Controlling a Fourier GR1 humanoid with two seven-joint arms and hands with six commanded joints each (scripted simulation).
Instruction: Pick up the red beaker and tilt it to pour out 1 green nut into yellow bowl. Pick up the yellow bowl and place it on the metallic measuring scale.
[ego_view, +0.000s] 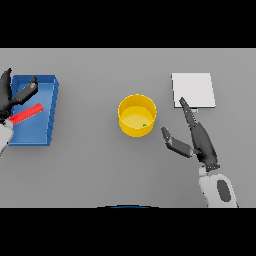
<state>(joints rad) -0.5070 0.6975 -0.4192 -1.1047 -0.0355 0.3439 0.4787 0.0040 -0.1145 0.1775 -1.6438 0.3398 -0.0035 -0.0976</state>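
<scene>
Spanning the view, the plain grey bench (90, 175) lies bare between things. A blue rectangular tray (47, 95) sits at its left edge, where the left hand (10, 97) curls round a red beaker (27, 113). The white square scale (193, 90) shows no readable writing. The round yellow bowl (136, 115) stands mid-bench holding a green nut (145, 125). The right hand (197, 137), fingers spread, holds nothing.
</scene>
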